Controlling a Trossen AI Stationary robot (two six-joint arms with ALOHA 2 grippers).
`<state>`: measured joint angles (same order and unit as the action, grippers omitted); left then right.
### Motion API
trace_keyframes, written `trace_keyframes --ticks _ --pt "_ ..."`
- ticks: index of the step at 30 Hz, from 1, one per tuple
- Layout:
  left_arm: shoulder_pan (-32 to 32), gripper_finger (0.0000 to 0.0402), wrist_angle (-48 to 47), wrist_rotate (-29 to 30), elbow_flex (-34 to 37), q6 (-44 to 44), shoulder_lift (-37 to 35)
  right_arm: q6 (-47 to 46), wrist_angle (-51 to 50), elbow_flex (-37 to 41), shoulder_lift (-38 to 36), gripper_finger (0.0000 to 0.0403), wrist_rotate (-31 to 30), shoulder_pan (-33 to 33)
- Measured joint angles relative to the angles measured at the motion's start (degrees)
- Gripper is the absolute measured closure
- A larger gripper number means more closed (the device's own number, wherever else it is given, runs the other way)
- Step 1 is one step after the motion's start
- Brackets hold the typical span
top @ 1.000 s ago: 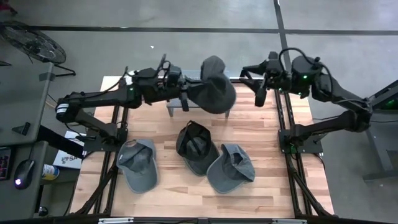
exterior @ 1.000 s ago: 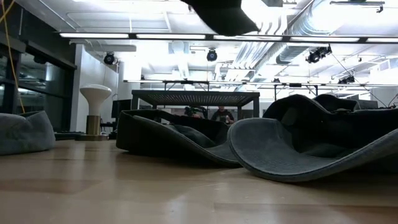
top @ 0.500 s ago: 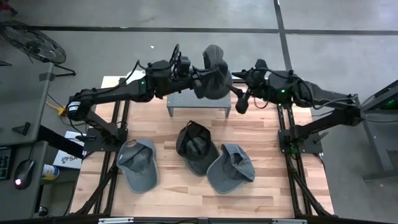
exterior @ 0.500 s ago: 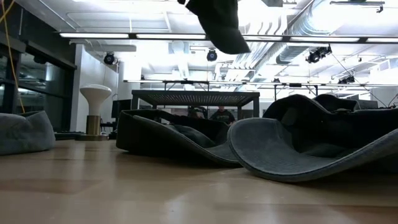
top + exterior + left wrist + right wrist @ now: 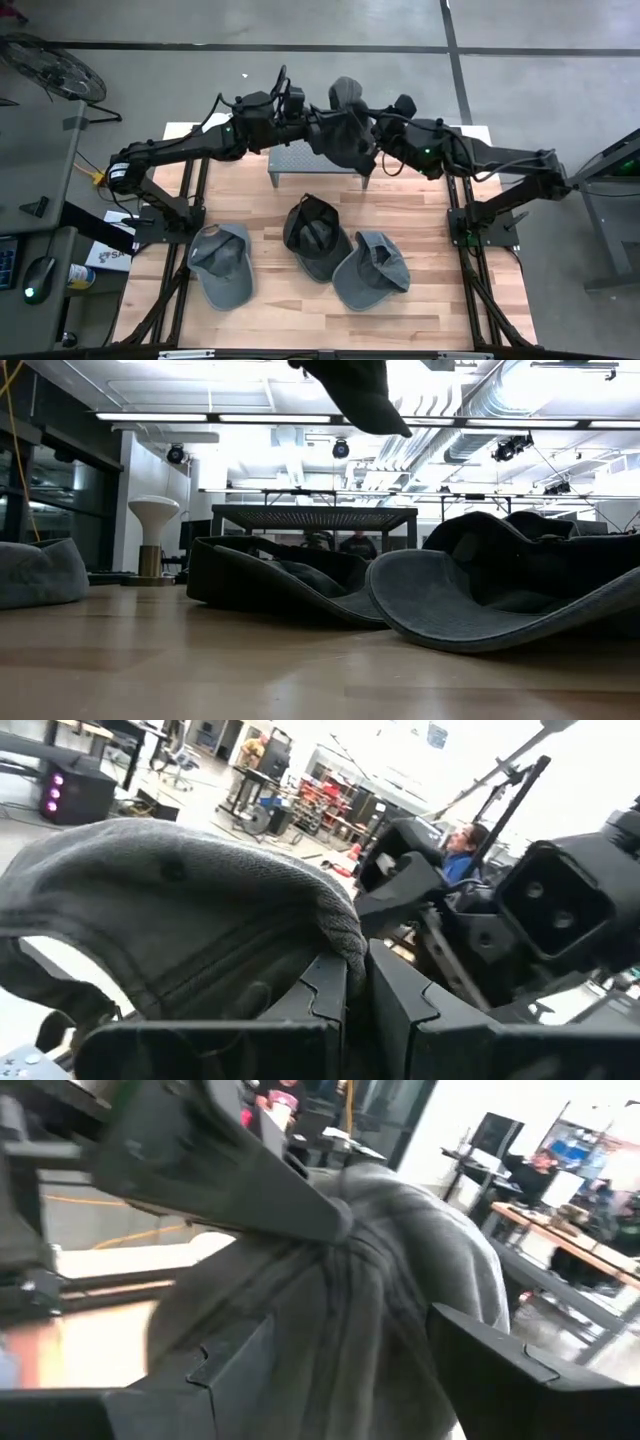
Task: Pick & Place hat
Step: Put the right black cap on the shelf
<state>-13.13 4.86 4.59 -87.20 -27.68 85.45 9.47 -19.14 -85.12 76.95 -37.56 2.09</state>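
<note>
A dark grey hat (image 5: 345,130) hangs in the air above the metal stand (image 5: 300,163) at the table's far edge. Only its lower part (image 5: 358,392) shows at the top of the low view. My left gripper (image 5: 312,128) comes at it from the table's left and is shut on it. My right gripper (image 5: 368,152) reaches in from the table's right and is open. In the right wrist view its two fingers (image 5: 232,1358) stand on either side of the hat's crown (image 5: 370,1270). My left gripper pinches the hat's cloth edge (image 5: 340,935) between its two shut fingers (image 5: 322,988), coming roughly level from the table's left. The hat is lifted clear of the stand and bulges out beyond the fingers. My right gripper straddles the crown; I cannot tell whether its fingers touch it.
Three more hats lie on the wooden table near its middle: a grey one (image 5: 222,265) at the left, a black one (image 5: 315,232) in the middle, a grey one (image 5: 372,270) at the right. Bare wood (image 5: 440,300) shows along the near edge and the right side.
My right gripper has swung toward the table's left, from just right of the hat up to it, and now has its open fingers around the crown. My left gripper has carried the hat slightly toward the far edge and turned it.
</note>
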Motion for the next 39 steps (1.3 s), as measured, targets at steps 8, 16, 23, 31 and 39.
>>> trace_keyframes --ticks 8,16,23,31,39 --pt "0.0 0.0385 1.0 -4.6 0.0 -1.1 0.0 -0.4 1.2 0.0 0.0 0.0152 4.7 2.5" --pt "0.0 0.0385 1.5 -7.7 0.0 -2.2 0.0 -0.1 2.1 0.0 0.0 0.0152 9.0 3.6" --pt "0.0 0.0385 1.5 -9.5 0.0 -2.6 0.0 1.2 2.1 0.0 0.2 0.0176 9.9 3.8" --pt "0.0 0.0385 1.5 -9.6 0.0 -2.7 0.0 1.1 1.4 0.0 0.2 0.0286 11.0 3.8" --pt "0.0 0.0385 1.6 -8.7 0.0 -2.7 0.0 1.4 1.4 0.0 0.2 0.0393 13.8 3.8"
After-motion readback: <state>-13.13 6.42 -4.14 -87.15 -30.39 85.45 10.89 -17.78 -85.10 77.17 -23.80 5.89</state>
